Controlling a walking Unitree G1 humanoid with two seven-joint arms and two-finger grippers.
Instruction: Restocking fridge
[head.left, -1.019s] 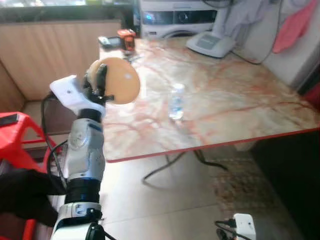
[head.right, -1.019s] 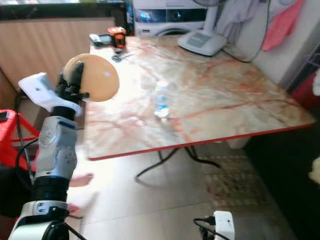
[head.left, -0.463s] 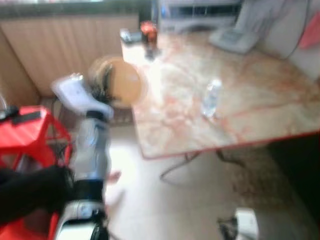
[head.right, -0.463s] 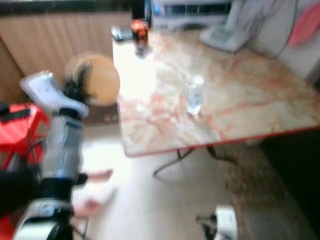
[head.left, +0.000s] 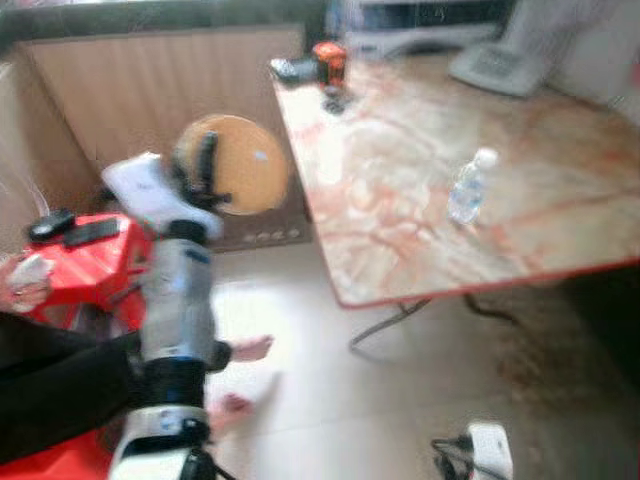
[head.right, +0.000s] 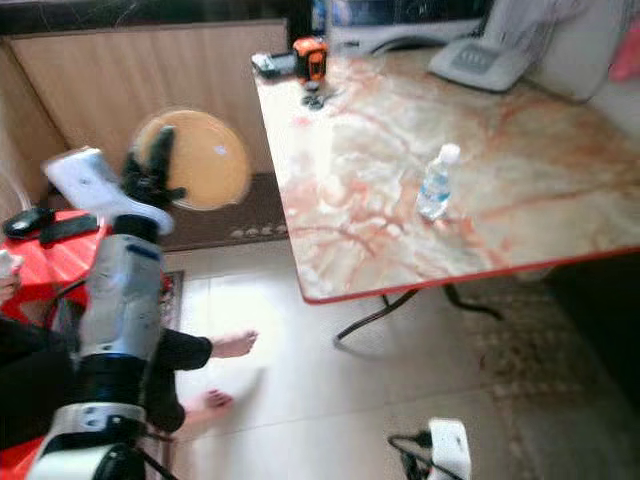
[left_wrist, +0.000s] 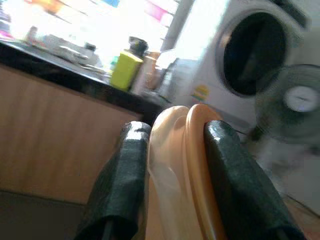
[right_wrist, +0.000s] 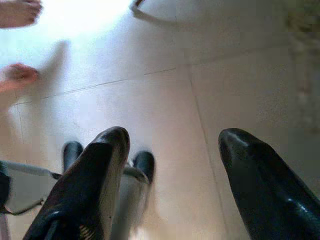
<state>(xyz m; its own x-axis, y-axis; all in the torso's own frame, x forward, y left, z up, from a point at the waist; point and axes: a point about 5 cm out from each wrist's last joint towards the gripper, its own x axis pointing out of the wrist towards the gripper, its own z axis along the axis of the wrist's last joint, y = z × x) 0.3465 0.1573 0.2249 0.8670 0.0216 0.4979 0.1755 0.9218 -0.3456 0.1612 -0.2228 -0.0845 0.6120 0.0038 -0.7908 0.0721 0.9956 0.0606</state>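
The left gripper (left_wrist: 170, 165) is raised at the left of the head-camera frames, its jaws clenched on the rim of an orange plate (head.right: 196, 160) that stands on edge, clear of any surface; the left wrist view shows the rim pinched between both black fingers (left_wrist: 227, 165). The right gripper (right_wrist: 170, 165) hangs low over the tiled floor (right_wrist: 165, 55), jaws released and holding nothing. A marble-patterned desk (head.right: 520, 240) with a red edge occupies the upper right of frame and carries a small water bottle (head.right: 435, 183) standing upright well apart from the plate, plus an orange-and-black object (head.right: 311, 57) at its far corner. A person's bare feet (head.right: 235, 345) rest on the floor near the robot, beside a red stool (head.left: 85, 265) at left. No fridge is visible, so the step in hand is judged to be transport. To do it well, the grip should stay firm on the rim, the plate kept high and away from the desk edge, and the path steered clear of the feet.
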